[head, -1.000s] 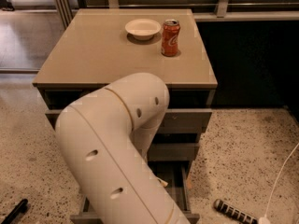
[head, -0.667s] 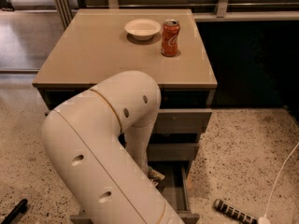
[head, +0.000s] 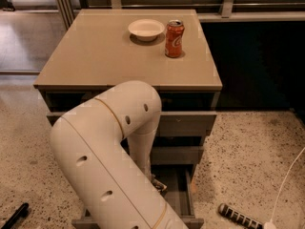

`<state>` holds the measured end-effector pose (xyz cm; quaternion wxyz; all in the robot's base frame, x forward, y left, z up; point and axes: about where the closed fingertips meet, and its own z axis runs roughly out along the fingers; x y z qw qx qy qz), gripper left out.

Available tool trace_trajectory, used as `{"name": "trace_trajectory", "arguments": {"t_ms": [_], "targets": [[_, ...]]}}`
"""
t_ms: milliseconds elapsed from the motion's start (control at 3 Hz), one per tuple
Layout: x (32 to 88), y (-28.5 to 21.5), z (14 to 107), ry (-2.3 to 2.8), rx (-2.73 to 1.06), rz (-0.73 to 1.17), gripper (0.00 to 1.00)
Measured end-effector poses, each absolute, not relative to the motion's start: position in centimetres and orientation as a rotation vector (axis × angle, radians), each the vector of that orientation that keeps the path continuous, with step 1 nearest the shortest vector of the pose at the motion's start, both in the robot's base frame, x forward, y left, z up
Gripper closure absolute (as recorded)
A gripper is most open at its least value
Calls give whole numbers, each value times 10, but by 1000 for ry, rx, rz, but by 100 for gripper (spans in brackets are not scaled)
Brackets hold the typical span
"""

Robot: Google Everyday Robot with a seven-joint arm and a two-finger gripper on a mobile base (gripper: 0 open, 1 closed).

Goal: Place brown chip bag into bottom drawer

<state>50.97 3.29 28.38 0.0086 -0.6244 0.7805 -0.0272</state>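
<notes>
Since a second ago the arm's elbow has drifted slightly toward frame left and sunk a touch; nothing else has shifted.

Nearest me: the big white jointed arm (head: 109,166) fills the lower middle of the view and blocks most of what I need to see. Its forearm drops straight down into the bottom drawer (head: 178,194), the lowest grey-brown tray, which is pulled out with a strip of grey floor showing to the right of the arm.

The gripper (head: 158,184) is down inside that drawer. Only a dark sliver with a tan edge pokes out past the forearm, and I cannot tell whether it is spread or clasping anything. The crumpled brown chip bag is hidden from me; I cannot say whether it lies in the drawer or is in the gripper.

On the speckled floor (head: 248,161):
- a black bar (head: 14,215) at frame left
- a black-and-grey striped cylinder (head: 238,217) at frame right
- just beside the cylinder, a thin white cable (head: 287,180)

Above:
- the middle drawer (head: 172,154) is slightly out
- the top drawer (head: 187,123) juts a little further

Farther back, on the flat tan cabinet top (head: 95,56), a shallow white bowl (head: 146,29) sits near an upright orange-red soda can (head: 174,38). They are apart, not touching.
</notes>
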Motion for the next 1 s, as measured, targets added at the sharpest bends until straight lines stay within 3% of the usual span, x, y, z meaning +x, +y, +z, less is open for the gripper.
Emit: {"name": "trace_trajectory", "arguments": {"t_ms": [1000], "targets": [[518,-3,291,2498,-1809,-43,100]]}}
